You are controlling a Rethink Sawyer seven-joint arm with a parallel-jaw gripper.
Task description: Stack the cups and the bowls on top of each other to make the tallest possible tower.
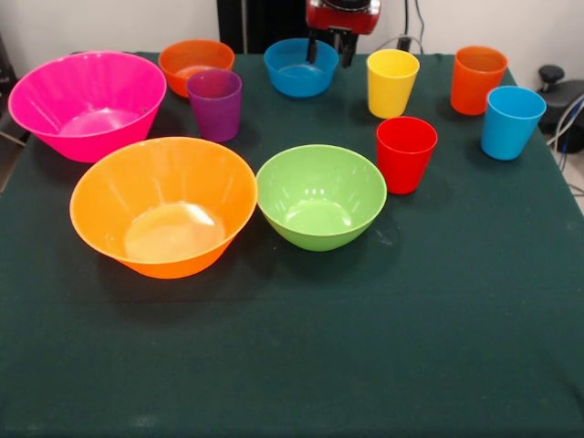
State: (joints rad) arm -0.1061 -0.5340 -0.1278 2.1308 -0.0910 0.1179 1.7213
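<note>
Nothing is stacked yet: every piece sits apart on the dark green table, so this looks like the opening pick. Across the top of the frame run the small orange bowl, small blue bowl, yellow cup and orange cup, with the light blue cup at right. The pink bowl fills the upper left; purple cup, large orange bowl, green bowl and red cup stand mid-frame. The gripper hangs top centre, fingers parted and empty, straddling the blue bowl's right rim. Next, it likely needs to close on that rim.
</note>
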